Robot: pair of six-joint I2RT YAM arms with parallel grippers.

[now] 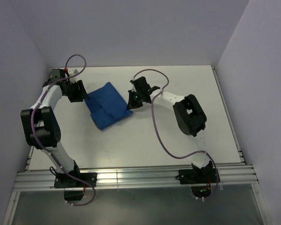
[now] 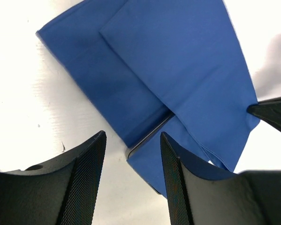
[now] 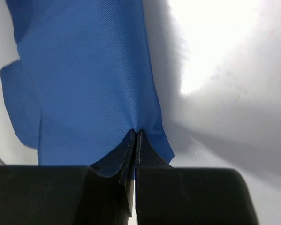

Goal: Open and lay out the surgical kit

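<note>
The white table carries only the kit. The left arm reaches up its 9 o'clock edge and the right arm bends in from 3 o'clock, so the two meet the bundle from opposite sides. The royal-blue cloth wrap lies folded shut, toward 9 to 10 o'clock of the table's middle, one flap overlapping the others. The right gripper sits at the wrap's 3 o'clock corner, its jaws pressed together on a pinch of blue cloth that puckers into them. That grip looks meant for peeling the top flap outward. The left gripper hovers at the wrap's 9 o'clock side with its jaws apart and nothing between them. From its wrist view the bundle spreads from 12 to 2 o'clock just beyond the fingertips, probably so it can pin or take the opposite flap. Under a fold near those fingertips shows a thin grey edge, likely the steel tray. The rest of the contents are hidden.
</note>
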